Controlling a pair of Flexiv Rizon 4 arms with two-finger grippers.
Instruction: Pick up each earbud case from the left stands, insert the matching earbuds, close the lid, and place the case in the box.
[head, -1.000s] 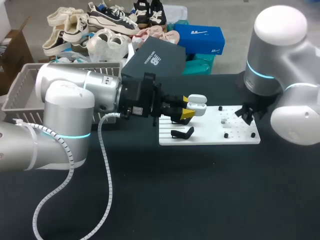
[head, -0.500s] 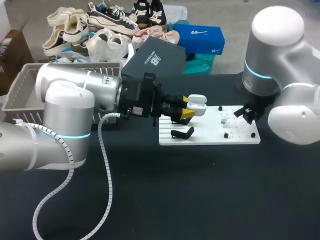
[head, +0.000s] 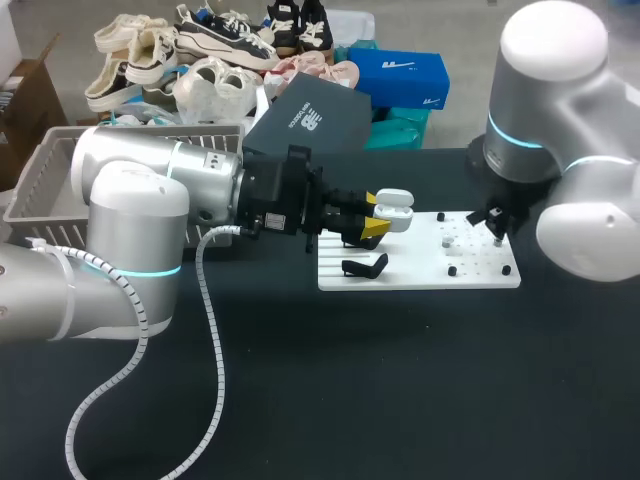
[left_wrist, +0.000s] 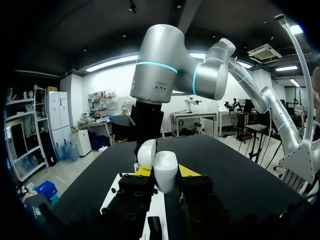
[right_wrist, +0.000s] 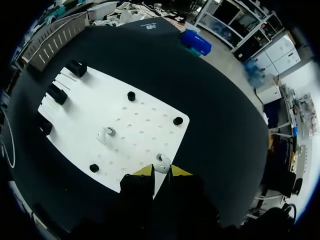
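Observation:
My left gripper (head: 376, 216) is shut on a white earbud case (head: 393, 211), held sideways above the left end of the white board (head: 420, 270). In the left wrist view the case (left_wrist: 165, 171) sits between the yellow tips of this gripper (left_wrist: 165, 173), its lid (left_wrist: 146, 153) open. My right gripper (head: 493, 218) hangs over the board's right end. In its wrist view a small white earbud (right_wrist: 162, 164) is pinched between the tips of the right gripper (right_wrist: 162, 171). A second earbud (right_wrist: 106, 134) lies on the board (right_wrist: 145, 107).
Black stands (head: 363, 266) sit at the board's left end and small black pegs (right_wrist: 177, 120) dot its right part. A grey basket (head: 40, 175) stands at the table's left, behind my left arm. A dark box (head: 310, 115) lies at the back.
The right gripper's fingers have closed on the earbud, and the gripper has shifted a little up. The left arm and case have not moved.

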